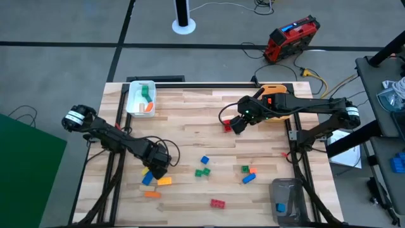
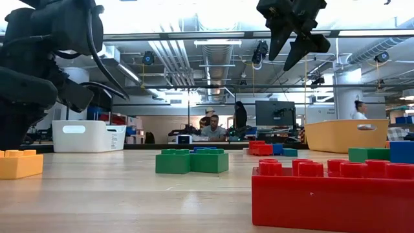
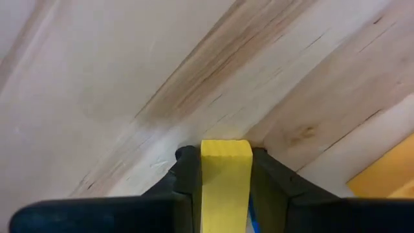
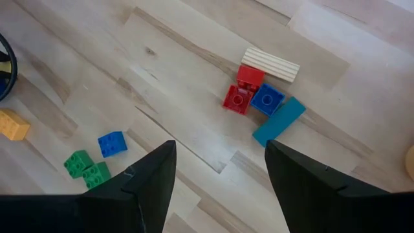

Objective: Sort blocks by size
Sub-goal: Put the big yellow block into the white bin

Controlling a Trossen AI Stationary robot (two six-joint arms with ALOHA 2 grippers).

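Left gripper [image 1: 157, 170], lower left of the high view, is clenched on a yellow plastic brick [image 3: 224, 184] lengthwise between its fingers; right gripper [image 1: 236, 124], upper centre, spread empty above a red-blue brick cluster [image 4: 253, 97], which it is nearer.

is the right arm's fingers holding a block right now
No, in the right wrist view the right gripper has its two dark fingers spread apart with only bare wooden table between them.
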